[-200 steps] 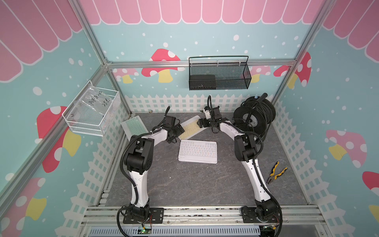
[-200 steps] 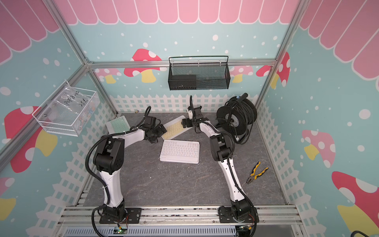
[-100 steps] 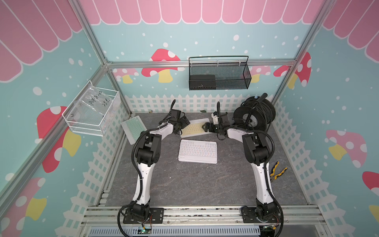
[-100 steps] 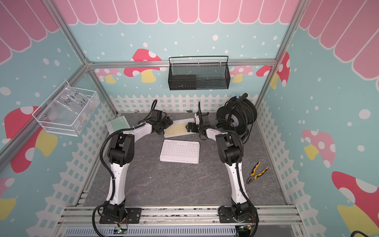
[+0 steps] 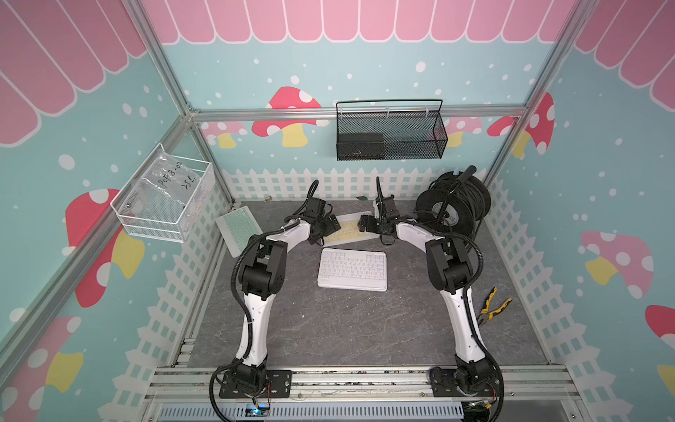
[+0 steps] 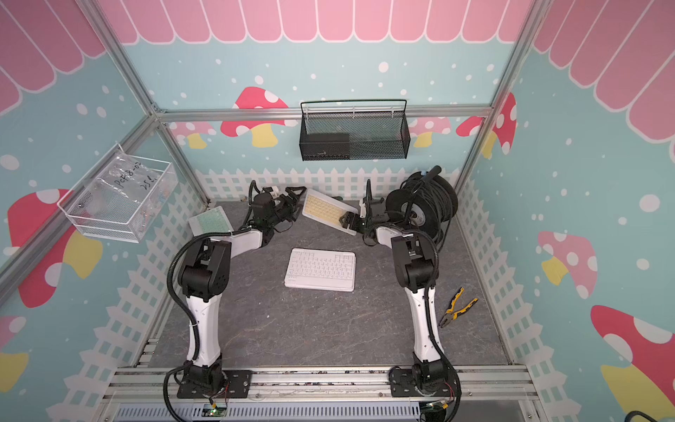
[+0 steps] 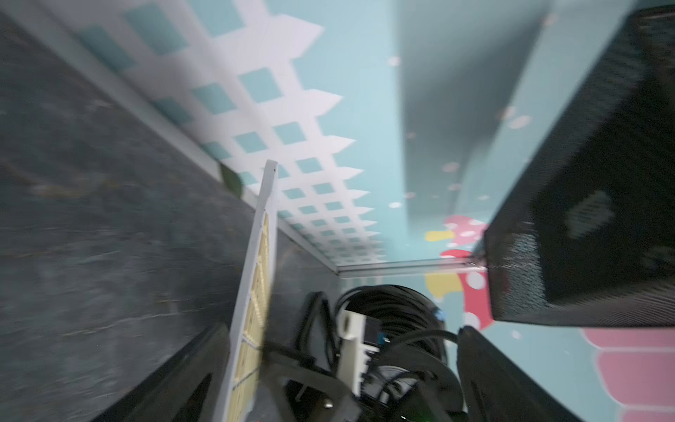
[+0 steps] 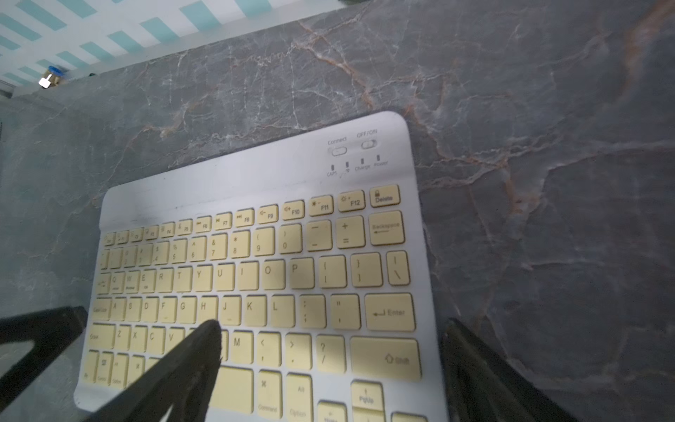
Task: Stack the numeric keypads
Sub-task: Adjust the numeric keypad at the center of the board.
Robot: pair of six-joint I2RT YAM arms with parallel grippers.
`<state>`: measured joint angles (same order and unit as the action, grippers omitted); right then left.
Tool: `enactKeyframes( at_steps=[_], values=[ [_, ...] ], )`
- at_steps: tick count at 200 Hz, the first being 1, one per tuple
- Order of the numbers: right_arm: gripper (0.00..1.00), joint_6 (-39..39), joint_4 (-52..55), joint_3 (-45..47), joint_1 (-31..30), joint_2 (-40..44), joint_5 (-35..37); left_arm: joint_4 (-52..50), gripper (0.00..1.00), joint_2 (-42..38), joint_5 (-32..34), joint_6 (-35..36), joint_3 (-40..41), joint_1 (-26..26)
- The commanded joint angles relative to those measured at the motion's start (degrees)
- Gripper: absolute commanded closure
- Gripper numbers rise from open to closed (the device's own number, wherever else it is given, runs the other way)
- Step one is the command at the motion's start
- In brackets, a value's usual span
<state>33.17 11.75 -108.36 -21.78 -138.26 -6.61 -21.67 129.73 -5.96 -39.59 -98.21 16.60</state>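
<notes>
Grey table [image 5: 328, 329], pliers [image 5: 493, 310], white keypad [image 5: 352, 270], maybe stacked

a staged robot lab cell: aluminium frame [image 5: 358, 111], mushroom-printed walls [image 5: 255, 65], two arms [image 5: 255, 321] bolted to a slotted base rail [image 5: 365, 376]

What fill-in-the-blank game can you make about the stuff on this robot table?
The back keypad, nearest the cable reel, has ___ keys. The side keypad by the white fence has ___ keys. The wire basket on the wall is ___. The pliers lie on the table's ___ side.
Missing words: yellow, green, black, right.
</notes>
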Motion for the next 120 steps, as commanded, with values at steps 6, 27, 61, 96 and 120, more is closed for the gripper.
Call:
enactKeyframes(
  at_steps=[6,27,61,96,120],
  values=[
    [0.03,-0.9,8.7,-1.5,-0.4,-4.9,0.3,-6.0,0.01,2.4,-1.1,0.2,0.3,0.7],
    [0.04,-1.5,8.1,-2.1,-1.0,-6.0,-4.8,-5.6,0.01,5.1,-4.2,0.0,-2.3,2.2],
    [0.04,-1.0,4.3,-1.2,-2.8,-6.4,-12.4,2.4,0.01,4.7,-14.3,-2.3,-3.6,3.2],
    [0.04,2.6,-1.6,3.4,-2.5,-4.5,-18.6,19.0,0.01,-1.9,-22.8,-10.5,0.6,2.0],
    [0.04,6.6,-8.4,8.9,-1.2,-1.9,-24.8,39.1,0.0,-4.7,-27.5,-23.9,6.5,1.1]
  ],
)
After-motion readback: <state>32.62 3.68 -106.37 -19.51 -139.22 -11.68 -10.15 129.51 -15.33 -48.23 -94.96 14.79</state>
